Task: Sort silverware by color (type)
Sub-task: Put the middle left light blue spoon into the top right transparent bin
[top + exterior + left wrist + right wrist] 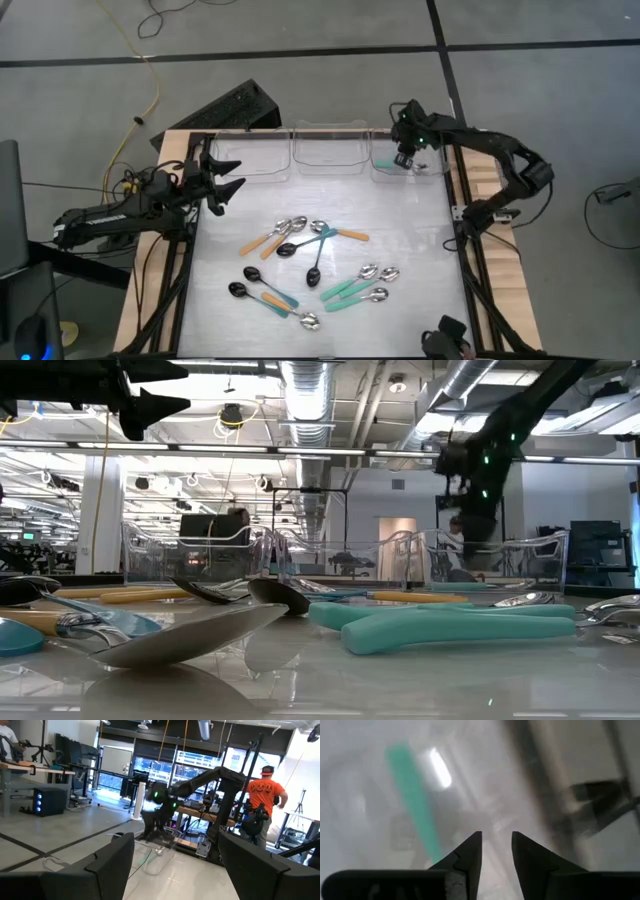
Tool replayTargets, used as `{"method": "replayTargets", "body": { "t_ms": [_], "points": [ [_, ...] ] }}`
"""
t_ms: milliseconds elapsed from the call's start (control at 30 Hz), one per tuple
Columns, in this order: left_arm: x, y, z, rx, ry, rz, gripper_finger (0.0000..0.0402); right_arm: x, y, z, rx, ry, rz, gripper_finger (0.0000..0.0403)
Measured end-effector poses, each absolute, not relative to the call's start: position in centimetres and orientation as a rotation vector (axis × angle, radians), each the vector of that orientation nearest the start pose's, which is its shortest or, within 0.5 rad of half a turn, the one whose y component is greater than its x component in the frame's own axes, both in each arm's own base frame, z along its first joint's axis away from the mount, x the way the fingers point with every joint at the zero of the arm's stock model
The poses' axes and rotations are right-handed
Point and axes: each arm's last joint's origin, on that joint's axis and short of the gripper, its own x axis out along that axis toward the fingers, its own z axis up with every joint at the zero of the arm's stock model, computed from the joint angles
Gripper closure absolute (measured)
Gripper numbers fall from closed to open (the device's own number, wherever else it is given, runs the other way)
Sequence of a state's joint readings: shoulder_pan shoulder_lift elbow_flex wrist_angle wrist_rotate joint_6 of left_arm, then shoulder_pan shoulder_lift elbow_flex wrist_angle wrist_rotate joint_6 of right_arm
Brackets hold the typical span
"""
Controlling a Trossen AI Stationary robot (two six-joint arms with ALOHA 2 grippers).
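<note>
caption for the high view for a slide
Right pincer over the rightmost clear bin, teal-handled spoon inside; remaining spoons scattered on the table.

The place is a robotics lab in an open industrial hall. Bare ducts (310, 390) and pipes (455, 385) run under the ceiling, with strip lights hanging between them. The floor (320, 25) is grey concrete crossed by dark lines, and a yellow cable (150, 90) trails over it towards the bench (420, 230), which has a wooden frame and a pale top. Beyond the bench stand desks with monitors (67, 745), a computer tower lit blue (40, 802), more dark robot arms (200, 780) and a person in an orange shirt (262, 792) at another station.
</note>
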State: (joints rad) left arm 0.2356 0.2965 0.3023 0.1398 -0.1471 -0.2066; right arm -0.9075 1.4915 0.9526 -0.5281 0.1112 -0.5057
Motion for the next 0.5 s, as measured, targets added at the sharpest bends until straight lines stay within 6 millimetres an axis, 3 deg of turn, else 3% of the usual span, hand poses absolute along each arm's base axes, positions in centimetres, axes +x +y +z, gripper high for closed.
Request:
{"method": "replayTargets", "body": {
  "t_ms": [167,267,500],
  "points": [
    [10.4,2.9,25.6,-0.202,-0.186,0.365,0.0124,17.9,-22.0,26.5,0.005,0.983,-0.736,0.0234],
    [10.4,2.9,25.6,-0.202,-0.186,0.365,0.0124,18.2,-20.5,29.8,0.035,0.831,-0.721,0.0208],
    [10.4,2.9,25.6,-0.201,-0.186,0.365,0.0124,19.0,-14.6,33.4,0.148,0.611,-0.405,0.0157]
  ]
}}
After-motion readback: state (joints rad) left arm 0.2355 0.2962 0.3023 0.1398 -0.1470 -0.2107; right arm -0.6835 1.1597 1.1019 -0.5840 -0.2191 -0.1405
